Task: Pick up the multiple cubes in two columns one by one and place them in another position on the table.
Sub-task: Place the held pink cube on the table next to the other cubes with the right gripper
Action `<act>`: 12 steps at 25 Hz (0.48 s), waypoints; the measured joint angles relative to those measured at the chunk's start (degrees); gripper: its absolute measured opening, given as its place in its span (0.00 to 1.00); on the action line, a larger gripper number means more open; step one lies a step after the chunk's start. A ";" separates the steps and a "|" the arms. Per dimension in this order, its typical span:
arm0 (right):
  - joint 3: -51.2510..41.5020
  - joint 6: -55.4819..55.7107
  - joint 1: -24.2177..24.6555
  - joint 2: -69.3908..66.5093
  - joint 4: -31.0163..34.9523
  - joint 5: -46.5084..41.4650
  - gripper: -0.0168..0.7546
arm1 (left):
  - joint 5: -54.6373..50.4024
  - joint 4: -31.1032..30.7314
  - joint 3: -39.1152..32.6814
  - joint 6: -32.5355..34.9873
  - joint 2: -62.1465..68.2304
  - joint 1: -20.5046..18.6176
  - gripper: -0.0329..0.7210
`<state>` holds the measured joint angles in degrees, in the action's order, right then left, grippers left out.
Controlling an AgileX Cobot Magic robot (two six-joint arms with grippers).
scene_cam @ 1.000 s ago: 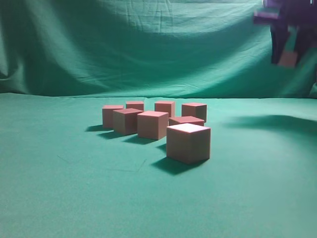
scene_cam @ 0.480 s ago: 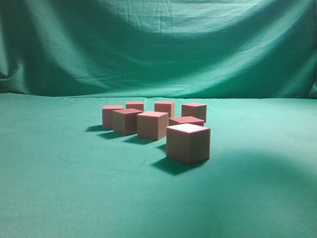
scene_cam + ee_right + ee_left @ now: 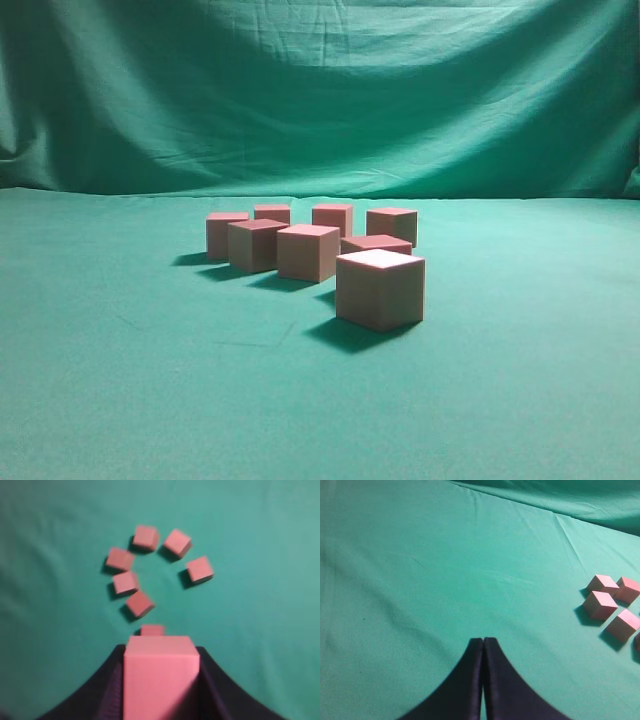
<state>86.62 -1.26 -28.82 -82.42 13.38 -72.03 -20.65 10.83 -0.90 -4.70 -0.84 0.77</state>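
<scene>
High over the tabletop [image 3: 110,400], right tool [image 3: 159,680] is clamped on one cube [image 3: 159,675], carried well above the rest; neither arm shows in the exterior view

Left tool [image 3: 483,680]: jaws pressed together, empty, hanging over bare cloth with the cube group off at its 3 o'clock

Cubes on the tabletop [image 3: 310,250]: eight visible in the exterior view. Nearest cube [image 3: 380,288] sits at 5 o'clock of the cluster, slightly apart. Right wrist view shows six in a loose ring plus a seventh [image 3: 153,629] peeking just above the held one

Progress, my read: mid-transport on one cube, not yet placed. Layout no longer looks like two clean columns, so some moves are probably done, but can't say which cubes are already relocated. Several likely still to go

Hard to tell:
- right wrist view is blurred, cube edges soft
- held cube blocks what's straight below it
- one cube in the exterior view is mostly hidden behind the nearest one
- left wrist view cuts off the group at the right edge
- drop spot isn't marked anywhere
</scene>
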 joint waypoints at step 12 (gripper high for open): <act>-13.73 -0.35 -27.98 -0.11 -4.16 8.79 0.36 | 0.00 0.00 0.00 0.00 0.00 0.00 0.04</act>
<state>72.89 -1.61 -56.80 -82.54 9.22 -63.24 -20.65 10.83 -0.90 -4.70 -0.84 0.77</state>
